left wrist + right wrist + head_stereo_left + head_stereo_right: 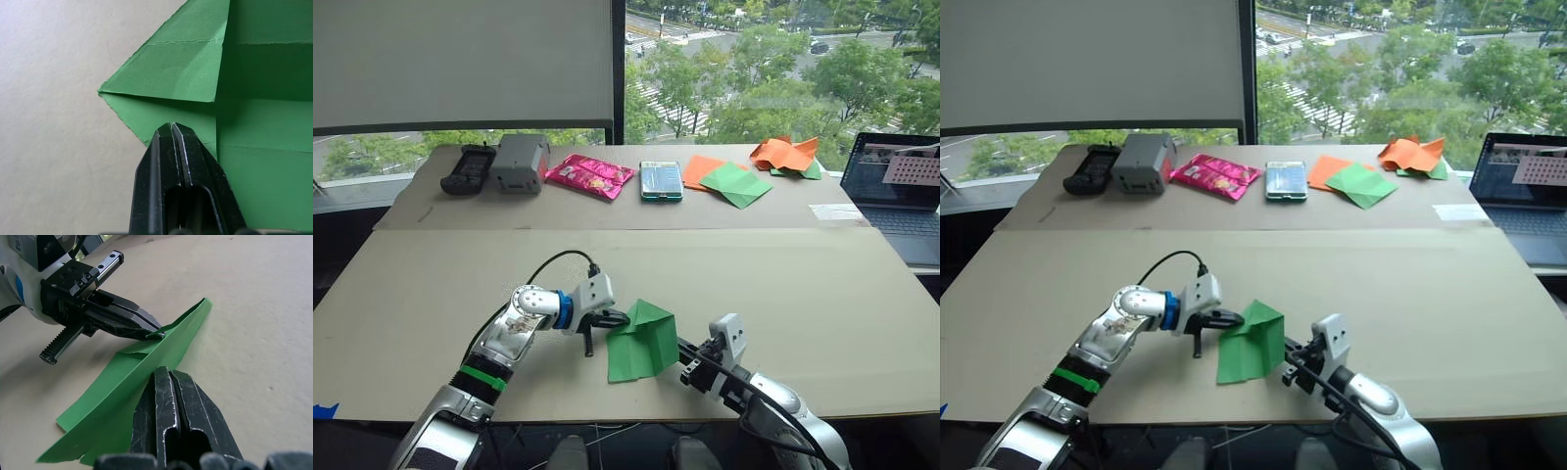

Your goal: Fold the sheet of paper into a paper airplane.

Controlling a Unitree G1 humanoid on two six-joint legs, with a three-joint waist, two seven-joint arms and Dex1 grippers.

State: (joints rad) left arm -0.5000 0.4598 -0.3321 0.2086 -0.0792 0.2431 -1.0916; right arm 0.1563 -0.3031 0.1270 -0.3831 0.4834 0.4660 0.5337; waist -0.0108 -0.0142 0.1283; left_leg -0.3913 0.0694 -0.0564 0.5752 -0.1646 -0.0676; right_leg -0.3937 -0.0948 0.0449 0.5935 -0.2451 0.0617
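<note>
From the head I see my thin, bright green sheet of paper [641,341], partly folded with a point on top, lying near the front edge of the plain tan worktop [803,284], between my left gripper [612,318] and right gripper [681,347]. By the window at the back sit orange paper sheets [703,167], a pink packet [590,175] and a laptop [901,196]. My left wrist shows creased flaps under fingers [188,161] pressed together on the paper's edge, and my right wrist shows its fingers [164,406] shut against the raised paper too.
</note>
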